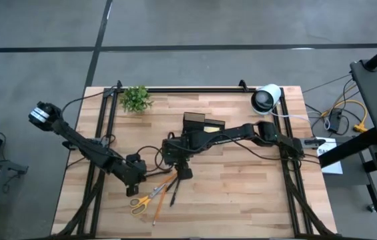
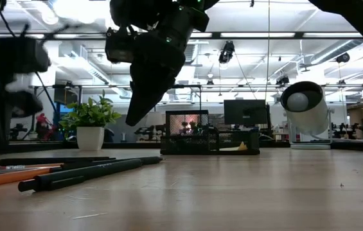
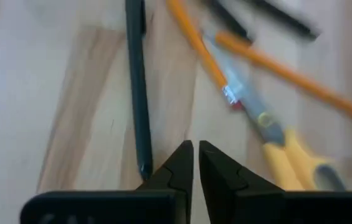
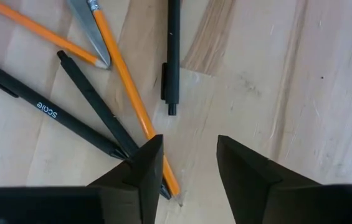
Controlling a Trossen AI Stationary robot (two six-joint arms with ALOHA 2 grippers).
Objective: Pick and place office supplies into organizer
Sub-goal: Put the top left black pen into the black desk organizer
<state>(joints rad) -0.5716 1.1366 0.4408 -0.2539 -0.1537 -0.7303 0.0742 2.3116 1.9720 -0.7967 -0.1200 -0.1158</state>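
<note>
On the desk (image 1: 241, 193), near-left of centre: the loose supplies lie in a fan, well apart from the organizer.
Right claw (image 4: 187, 163): hangs just above the fan with its jaws partly open and nothing between them; the arm reaches in from the right side of the desk.
Left claw (image 3: 195, 163): low over the near-left end of the same pile, jaws pinched almost together on nothing; it is moving.
Supplies: two dark pens (image 4: 79, 106) lie side by side, a third pen (image 4: 172, 59) lies apart and clear on bare wood, an orange pencil (image 4: 126, 87) crosses between them, and the yellow-handled scissors (image 3: 288, 155) rest at the near end.
Organizer (image 1: 195, 123): black mesh, at the far middle of the desk, with a yellow pad (image 1: 211, 129) inside it on the right.
Step in hand: likely choosing and grasping one pen or pencil.
How to do it well: the pencil passes under one finger and the paired pens touch it, so a straight descent risks pinning or catching several. Better to shift over the lone pen, set the jaws across its barrel near the middle, then lower and close.
Risk: a grip near one end would let the pen droop and snag the mesh rim.
</note>
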